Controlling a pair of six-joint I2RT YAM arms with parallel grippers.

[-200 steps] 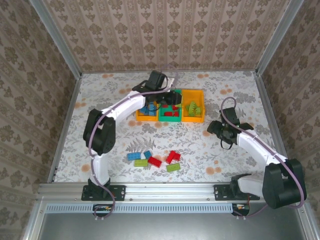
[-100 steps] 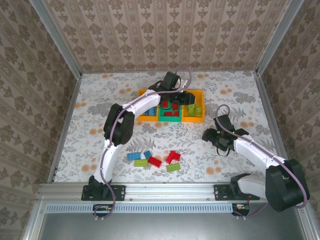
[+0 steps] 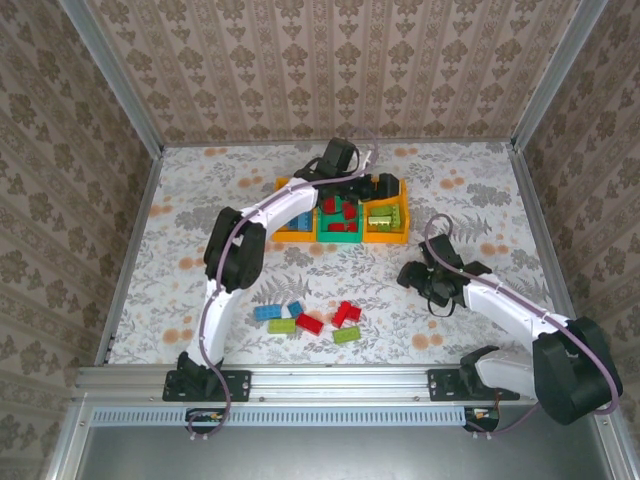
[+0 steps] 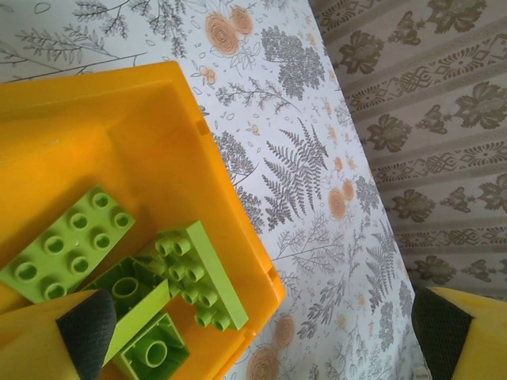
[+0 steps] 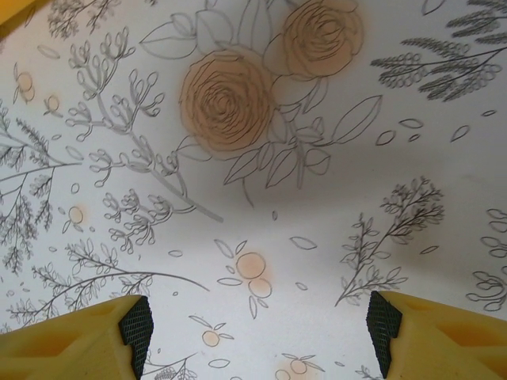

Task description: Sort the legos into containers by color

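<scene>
My left hand [image 3: 378, 189] hangs over the right-end orange-yellow bin [image 3: 386, 238], fingers spread wide with nothing between them; in the left wrist view the two dark pads [image 4: 85, 331] stand far apart above that bin's wall [image 4: 158, 158]. Inside it lie light green legos: a flat eight-stud brick [image 4: 67, 245], a long one tipped on its side [image 4: 198, 273] and two more turned hollow-side up beside it. The green middle bin [image 3: 340, 237] holds red bricks [image 3: 340, 209] (what sits in the left orange-yellow bin [image 3: 288, 234] is mostly hidden by my forearm). My right hand [image 3: 418, 277] hovers low over bare flowered tabletop [image 3: 200, 200], well apart from the bins, fingers parted and empty, as the right wrist view [image 5: 260, 326] shows. Near my bases a loose cluster waits on the tabletop: two blue bricks [image 3: 268, 312], a green one [image 3: 281, 325], a red one [image 3: 309, 322], a red pair [image 3: 346, 312] and another green [image 3: 346, 335].
</scene>
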